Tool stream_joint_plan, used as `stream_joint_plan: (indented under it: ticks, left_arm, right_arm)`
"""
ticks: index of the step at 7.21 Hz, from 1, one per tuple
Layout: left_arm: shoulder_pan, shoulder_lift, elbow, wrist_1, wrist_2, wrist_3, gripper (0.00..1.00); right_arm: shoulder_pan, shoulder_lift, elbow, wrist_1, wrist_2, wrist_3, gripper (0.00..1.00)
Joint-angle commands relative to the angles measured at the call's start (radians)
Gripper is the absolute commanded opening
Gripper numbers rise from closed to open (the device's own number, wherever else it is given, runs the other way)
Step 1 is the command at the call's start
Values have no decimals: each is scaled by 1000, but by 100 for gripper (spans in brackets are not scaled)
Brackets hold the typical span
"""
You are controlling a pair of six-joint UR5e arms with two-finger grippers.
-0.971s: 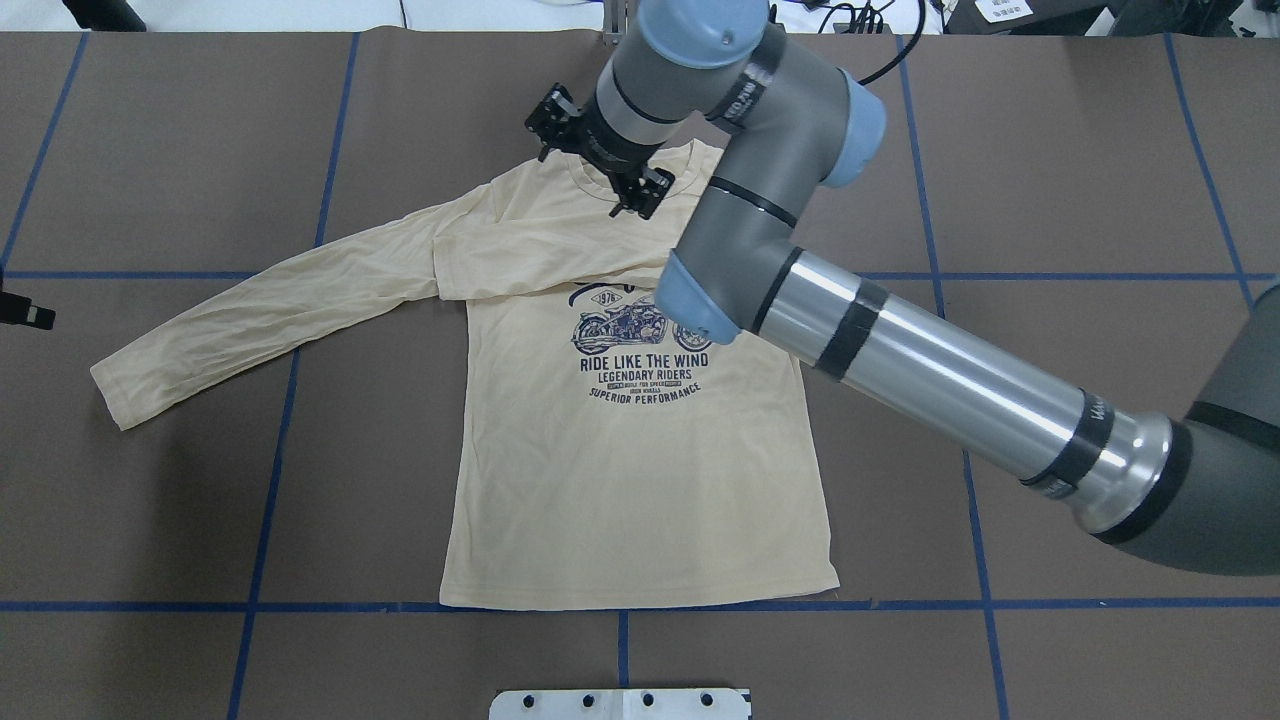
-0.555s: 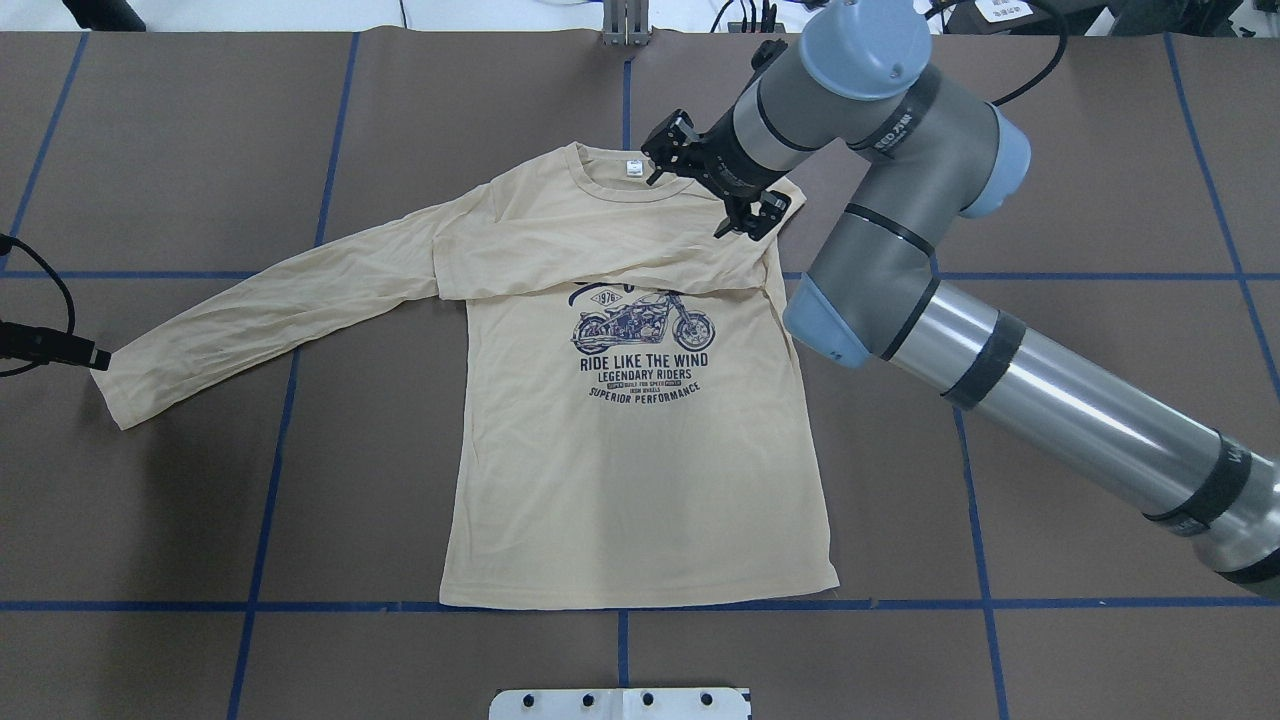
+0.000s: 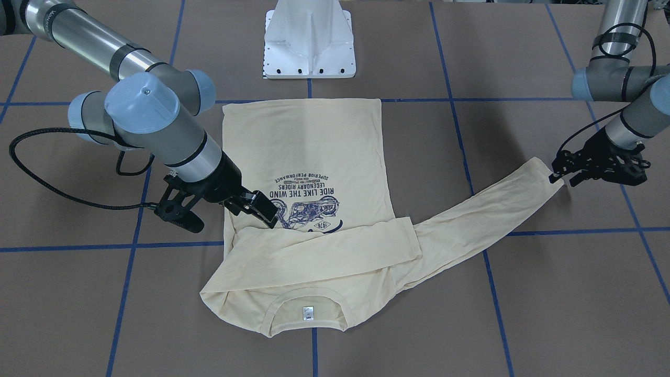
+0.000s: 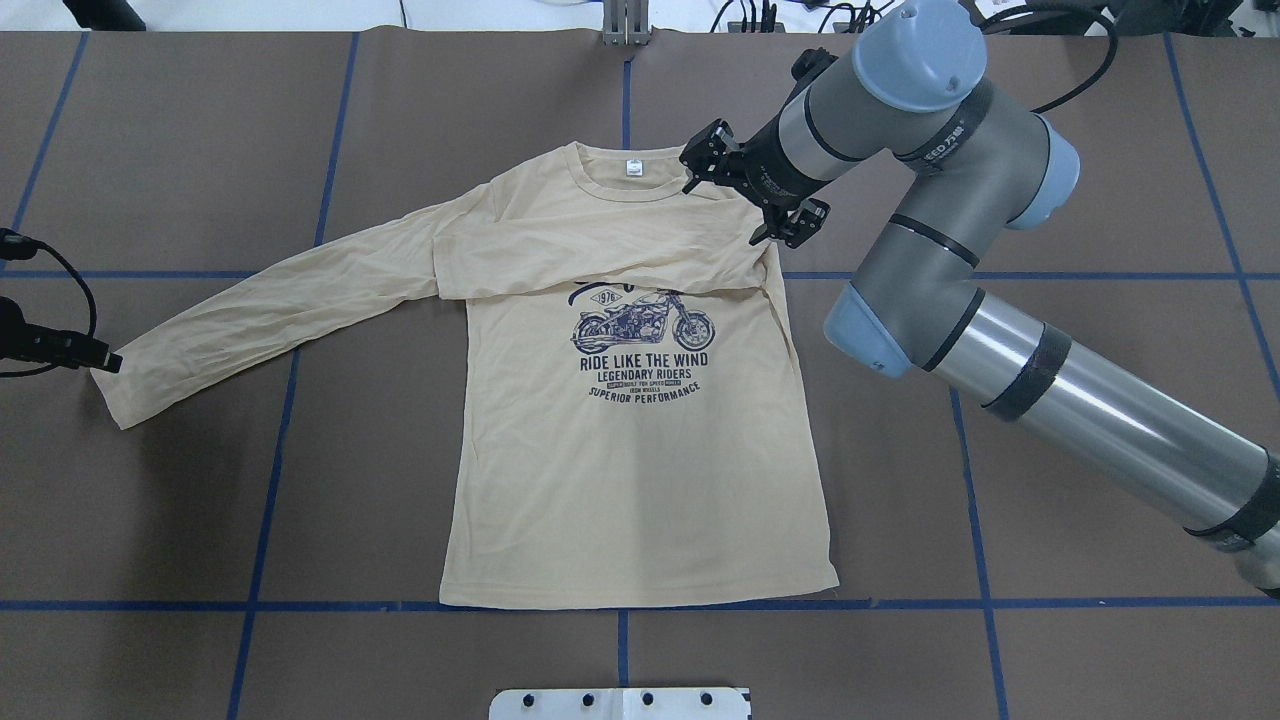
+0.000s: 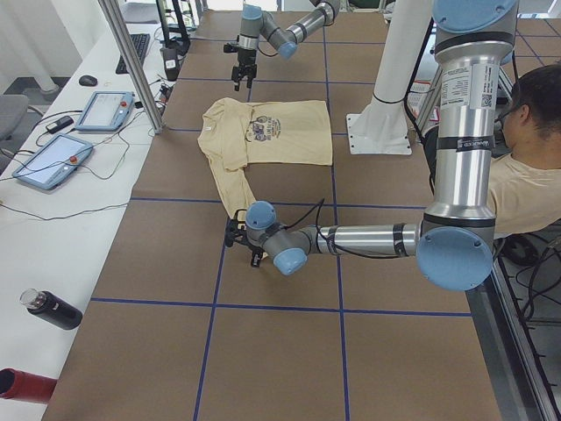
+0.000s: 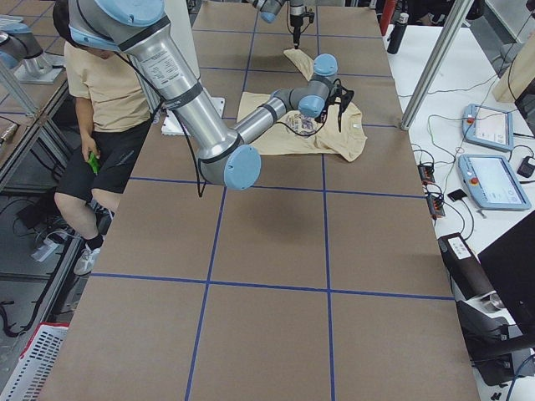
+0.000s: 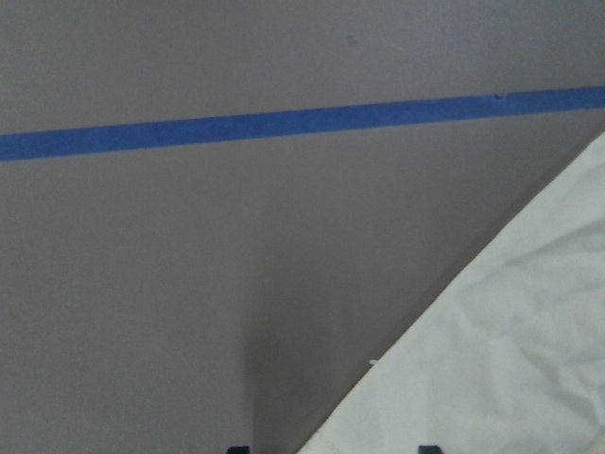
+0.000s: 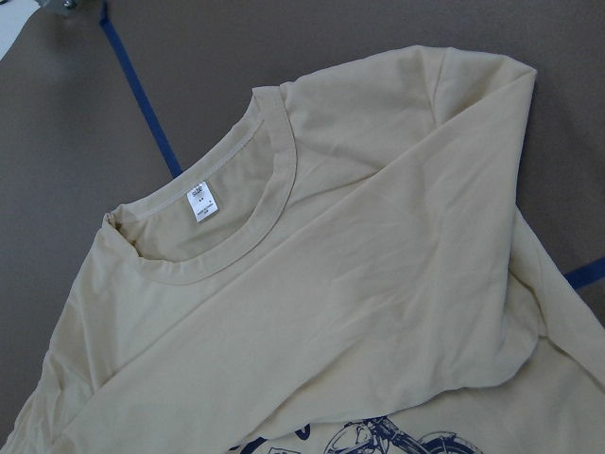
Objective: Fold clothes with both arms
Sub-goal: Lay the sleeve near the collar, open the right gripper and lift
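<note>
The cream-yellow long-sleeved T-shirt (image 4: 640, 480) lies flat, print up, with its white neck tag (image 4: 634, 168) at the far collar. One sleeve is folded across the chest (image 4: 600, 260). The other sleeve (image 4: 270, 310) stretches out to the left. My right gripper (image 4: 748, 200) hovers open and empty over the shirt's right shoulder; it also shows in the front view (image 3: 220, 208). My left gripper (image 3: 568, 170) is closing at the cuff of the outstretched sleeve. In the left wrist view the cuff's corner (image 7: 510, 359) lies between the fingertips.
The white base pedestal (image 3: 309, 42) stands on the robot's side of the shirt. Blue tape lines (image 4: 270, 480) cross the brown table. A seated operator (image 5: 526, 175), tablets (image 5: 53, 158) and a dark bottle (image 5: 48, 309) show beside the table.
My right arm has swung to the right, from over the collar to over the shirt's right shoulder. My left gripper has come in from the left edge to the sleeve cuff.
</note>
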Motion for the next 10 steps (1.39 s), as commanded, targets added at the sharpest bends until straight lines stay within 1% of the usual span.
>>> stream_joint_plan:
  ticks: [1,3,4,7,8,9,10]
  left_arm:
    - [2,0,1,3,-1,0,51]
    - [2,2,1,6,-3,0,49]
    - [2,2,1,6,-5,0,45]
    - [2,2,9,6,-3,0,45]
    - [2,2,10,7,-2,0,42]
    - [2,3,9,7,-2,0,32]
    - [2,3,10,10,-6,-2,6]
  right_arm:
    - [1,-2,1,0,0,0,99]
    - [-1,-2,1,0,-3,0,99]
    - [-3,-2,1,0,-4,0,99]
    - [-6,-2,-1,0,-8,0,99]
    - [-7,-2,-1,0,-8,1,99]
    - [-7,-2,-2,0,-8,0,99]
    - [-7,-2,-1,0,-8,0,99]
